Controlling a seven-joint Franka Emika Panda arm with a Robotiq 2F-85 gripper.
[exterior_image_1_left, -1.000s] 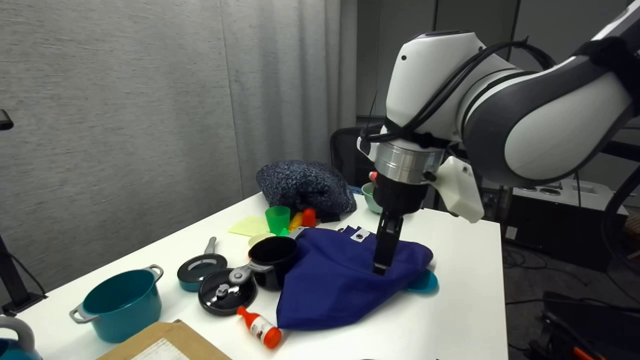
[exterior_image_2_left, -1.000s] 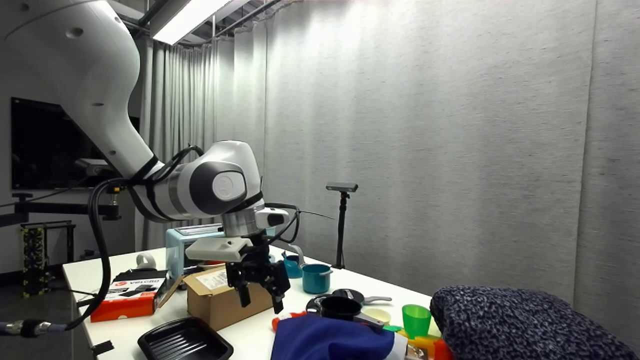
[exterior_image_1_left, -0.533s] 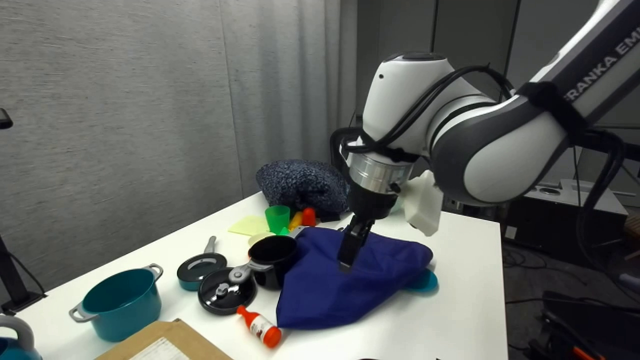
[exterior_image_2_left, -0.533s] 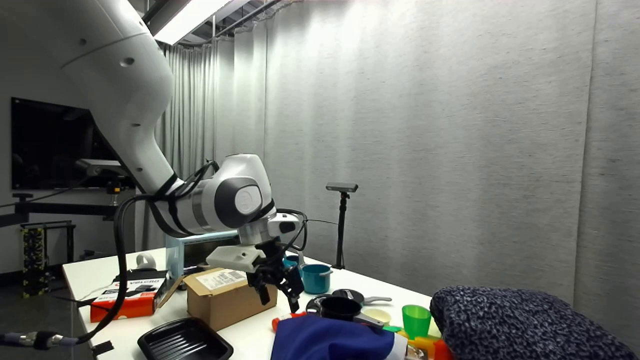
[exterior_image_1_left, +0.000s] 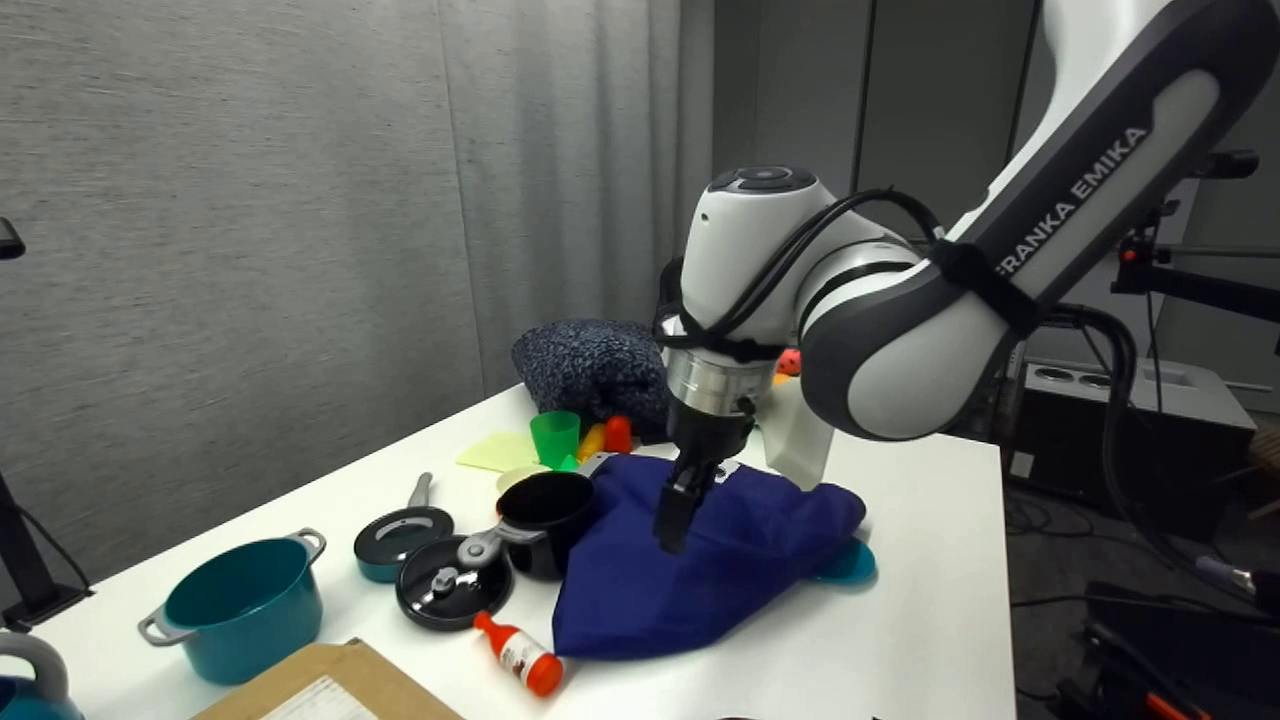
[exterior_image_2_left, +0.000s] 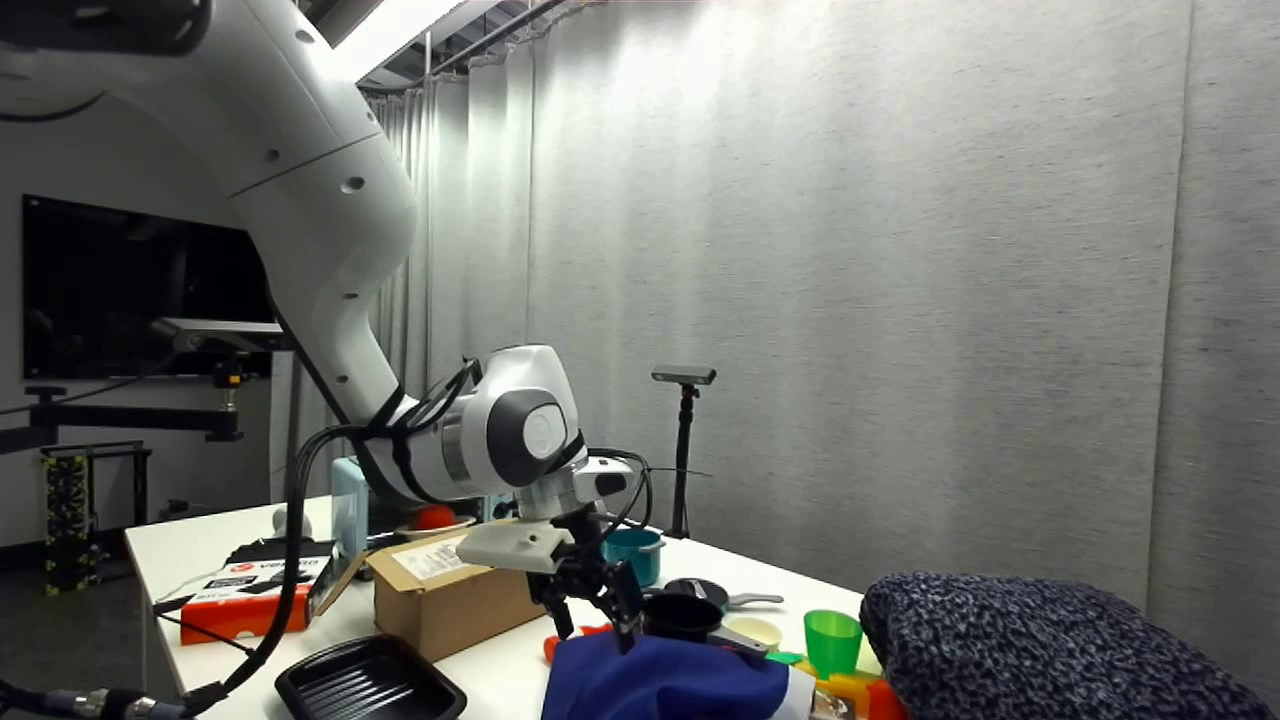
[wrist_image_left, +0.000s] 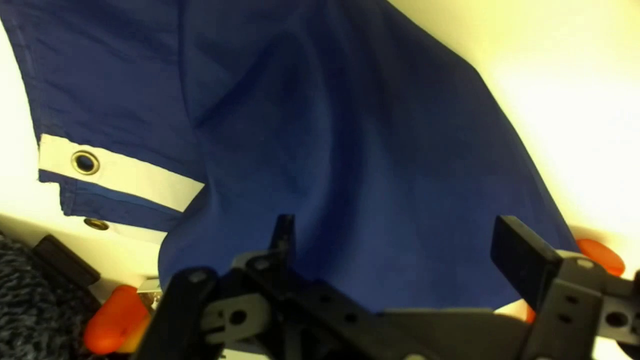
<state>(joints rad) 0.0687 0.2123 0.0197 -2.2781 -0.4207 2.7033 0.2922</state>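
Blue cloth (wrist_image_left: 390, 170), likely light and limp, is lying within the tabletop's edges (exterior_image_1_left: 985, 580), its raised fold (wrist_image_left: 320, 145) probably pinching easiest; the gripper (wrist_image_left: 397, 235) is hovering, fingers apart.

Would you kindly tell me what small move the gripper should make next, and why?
I would probably lower the open gripper a little toward the blue cloth: the fingers stand apart above it in the wrist view, a soft fold runs toward the gap between them, and no cloth is pinched yet.
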